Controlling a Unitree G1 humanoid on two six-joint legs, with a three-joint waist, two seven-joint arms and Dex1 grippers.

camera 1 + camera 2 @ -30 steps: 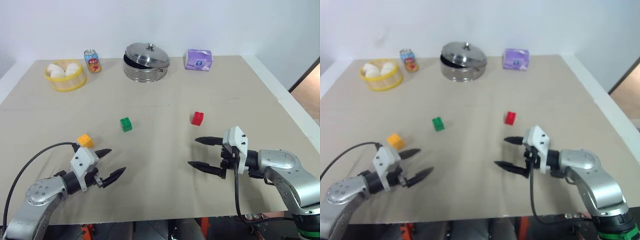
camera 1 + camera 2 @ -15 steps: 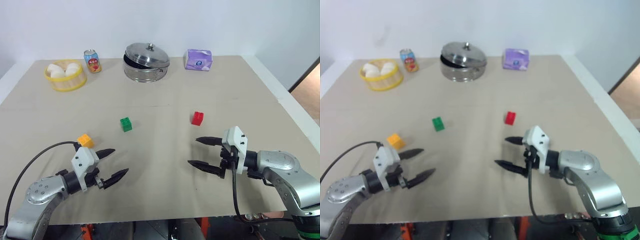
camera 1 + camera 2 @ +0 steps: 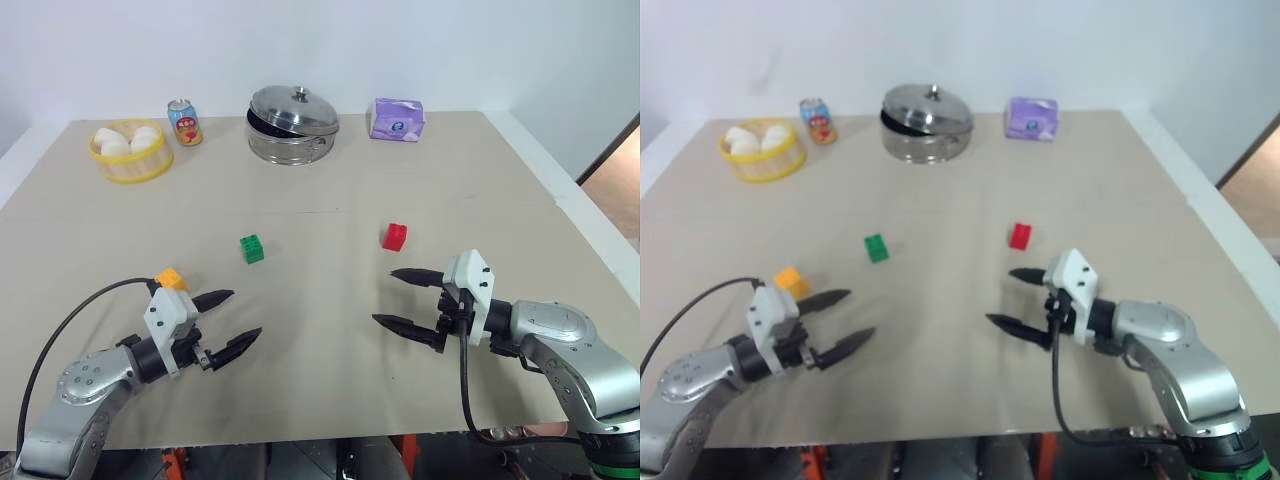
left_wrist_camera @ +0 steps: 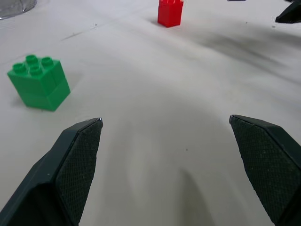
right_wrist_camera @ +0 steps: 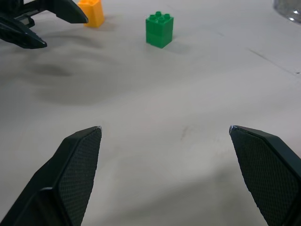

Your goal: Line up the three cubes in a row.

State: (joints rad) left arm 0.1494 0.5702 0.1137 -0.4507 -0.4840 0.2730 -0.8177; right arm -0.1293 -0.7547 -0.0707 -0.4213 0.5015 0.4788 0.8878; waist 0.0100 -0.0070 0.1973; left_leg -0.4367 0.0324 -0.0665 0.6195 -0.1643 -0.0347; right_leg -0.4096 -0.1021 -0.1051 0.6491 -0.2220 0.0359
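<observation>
Three small studded plastic cubes lie scattered on the beige table (image 3: pixel 480 170), well apart from one another. The green cube (image 3: pixel 252 248) sits near the middle of the table. The red cube (image 3: pixel 395 236) lies toward the right edge from it, at about the same depth. The orange-yellow cube (image 3: pixel 171 279) lies nearer the front edge, toward the left side, partly hidden behind the left gripper (image 3: pixel 228 321), whose two black fingers are spread wide with nothing between them. The right gripper (image 3: pixel 405 298) hovers over the right part of the table, just short of the red cube, its fingers likewise spread and holding nothing. Along the far edge stand a yellow basket of white buns (image 3: pixel 129 167), a printed soda can (image 3: pixel 184 122), a lidded steel pot (image 3: pixel 293 125) and a purple tissue pack (image 3: pixel 397 119).
</observation>
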